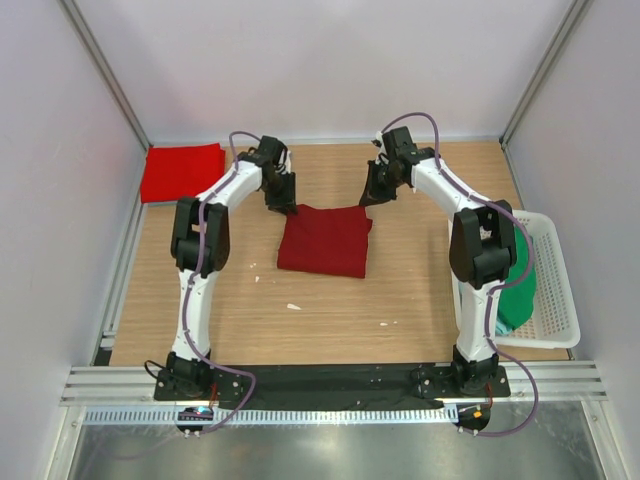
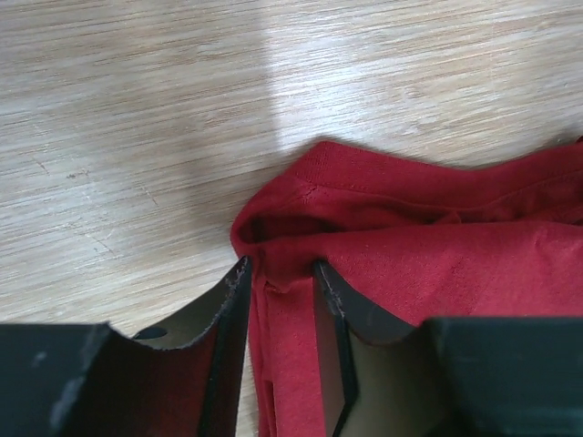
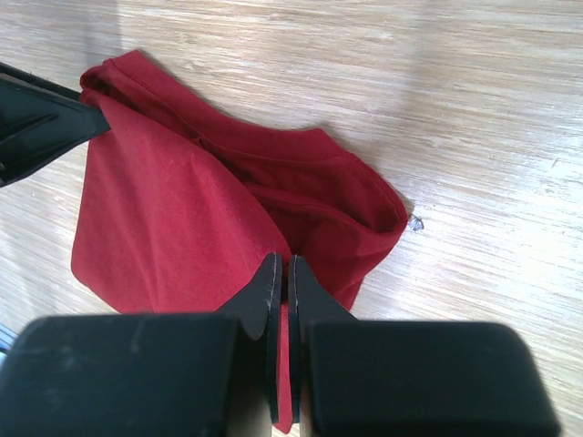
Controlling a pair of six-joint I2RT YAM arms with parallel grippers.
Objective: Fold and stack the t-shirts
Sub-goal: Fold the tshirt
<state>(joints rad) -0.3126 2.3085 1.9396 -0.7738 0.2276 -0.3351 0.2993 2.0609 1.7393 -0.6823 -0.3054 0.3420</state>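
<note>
Maroon t-shirt (image 1: 322, 242) lies folded, long axis left-right. My left end effector (image 2: 281, 273) narrowly straddles its corner; right end effector (image 3: 281, 269) closed

Three shirts are in view: one dark red shirt (image 1: 325, 240) at the middle of the table (image 1: 330, 335), one bright red shirt (image 1: 182, 172) at ten o'clock, and one green shirt (image 1: 524, 290) at three o'clock. One white basket (image 1: 560, 310) holds the green one. There is one table. Two arms stand at six o'clock, the left arm (image 1: 195, 300) and the right arm (image 1: 478, 310). Each has two fingers, four in all: the left fingers (image 2: 228, 328) and the right fingers (image 3: 260, 296). About three small pale scraps (image 1: 293, 306) lie on the wood.
</note>
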